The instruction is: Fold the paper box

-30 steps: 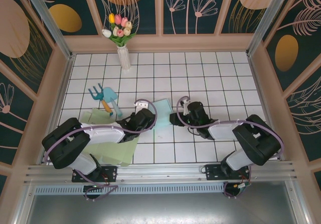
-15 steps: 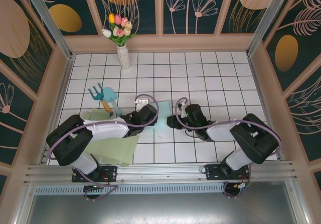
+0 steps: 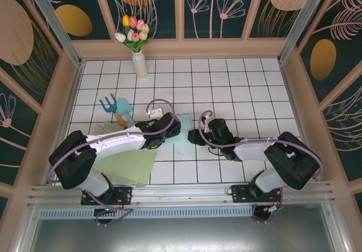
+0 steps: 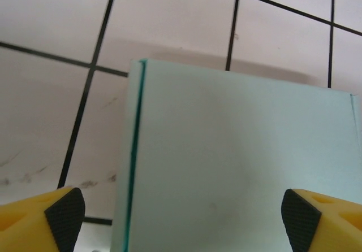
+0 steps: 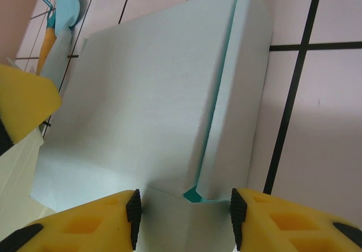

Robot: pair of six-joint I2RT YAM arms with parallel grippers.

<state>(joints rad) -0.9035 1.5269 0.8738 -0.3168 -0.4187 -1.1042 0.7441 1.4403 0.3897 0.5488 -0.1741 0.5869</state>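
Pale box (image 5: 141, 105) on tiled counter (image 3: 226, 82), mid-scene. Left tool (image 4: 181, 212) wide open, straddling box; right tool (image 5: 184, 221) part open at box's right edge. Green sheets (image 3: 133, 167) at near left.

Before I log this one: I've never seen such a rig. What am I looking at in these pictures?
Two robot arms are bolted at a tiled table's near edge. One picture looks down from above; the other two come from cameras on each wrist. Between the arms lies a pale blue paper box. The right pincer is part open at its near end; the left pincer stands open over it. Green sheets, toy garden tools and a vase of tulips sit nearby.
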